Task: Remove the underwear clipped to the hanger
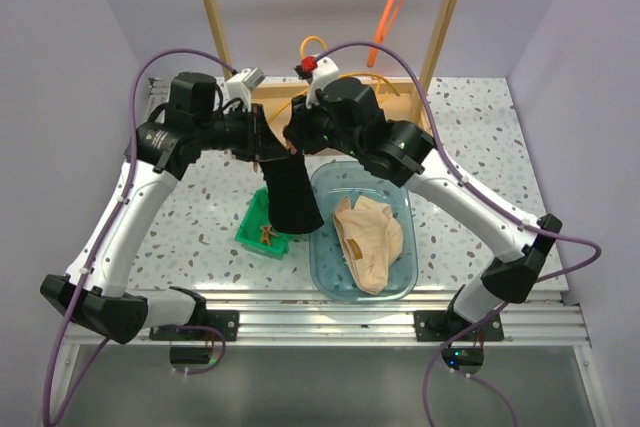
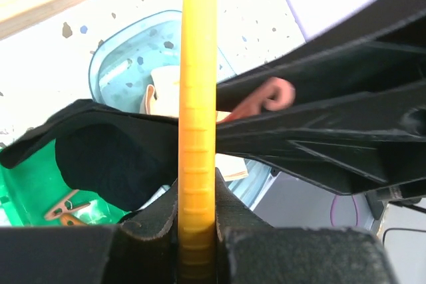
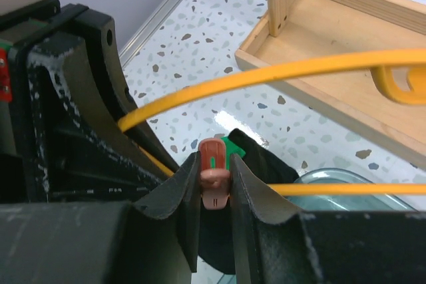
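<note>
Left pincer is clamped shut on the bar of the yellow hanger, one finger pressed to each side of it, above the middle of the table towards the far edge. Below it, close to the near edge, we see a green bin with loose clips inside. Just right of the bin, the black underwear hangs from the spot where the two pincers meet. Its long axis runs straight down, and in the overhead view its free end points towards the near edge. It looks plain, dark and limp, narrow at the top and wider at the bottom. The right pincer is closed on a brown clip on the hanger, with black cloth just beneath it. Further right, a clear tub stands by the near edge, and the beige underwear lies crumpled in it. That pale, folded piece has its long axis running roughly from far edge to near edge.
</note>
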You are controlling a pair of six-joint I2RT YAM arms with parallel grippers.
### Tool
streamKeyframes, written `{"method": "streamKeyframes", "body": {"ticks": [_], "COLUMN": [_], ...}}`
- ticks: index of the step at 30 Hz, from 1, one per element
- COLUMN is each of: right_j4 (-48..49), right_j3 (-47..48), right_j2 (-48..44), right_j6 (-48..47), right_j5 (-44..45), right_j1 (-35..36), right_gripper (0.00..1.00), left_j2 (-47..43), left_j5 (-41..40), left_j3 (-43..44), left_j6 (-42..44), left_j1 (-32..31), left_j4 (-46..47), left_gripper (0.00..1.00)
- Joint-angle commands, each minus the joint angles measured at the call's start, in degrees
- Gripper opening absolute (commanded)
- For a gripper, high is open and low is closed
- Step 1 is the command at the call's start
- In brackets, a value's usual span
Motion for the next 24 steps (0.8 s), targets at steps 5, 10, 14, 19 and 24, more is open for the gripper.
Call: {"method": "streamKeyframes", "body": {"ticks": [5,10,14,19,24], "right_j4": [-4.5,-4.4,-3.9,-5.4,-8.2], "right_j3": [-2.6,-4.9,-7.4,-10.5,-11.8], "right_j2": [-5.8,-8.0,-10.5,-13.6,-15.9], "right_j6": [-2.6,-2.2,-1.3,-0.3,0.5], "right_j5": [7.6,8.2,7.8,7.8,6.5], "right_j1": [-0.9,-0.9,-0.9,-0.9,-0.9], "right_gripper": [0.17,0.18,0.25,0.35,0.69], "left_j2": [0.5,1.6,2.3,3.3,4.2], "left_j5": [-6.1,-6.7,-7.3,-8.4,-7.8], "left_j3": [5.0,6.8,7.9,9.8,11.0], "left_j6": [-1.3,-2.8,-4.2,-5.1,-5.4], "left_j1": [2.6,3.1,3.7,3.9,3.9], "left_j4": [2.7,3.8,4.8,5.2,5.7], "left_gripper": [0.0,0.0,0.0,0.0,0.0]}}
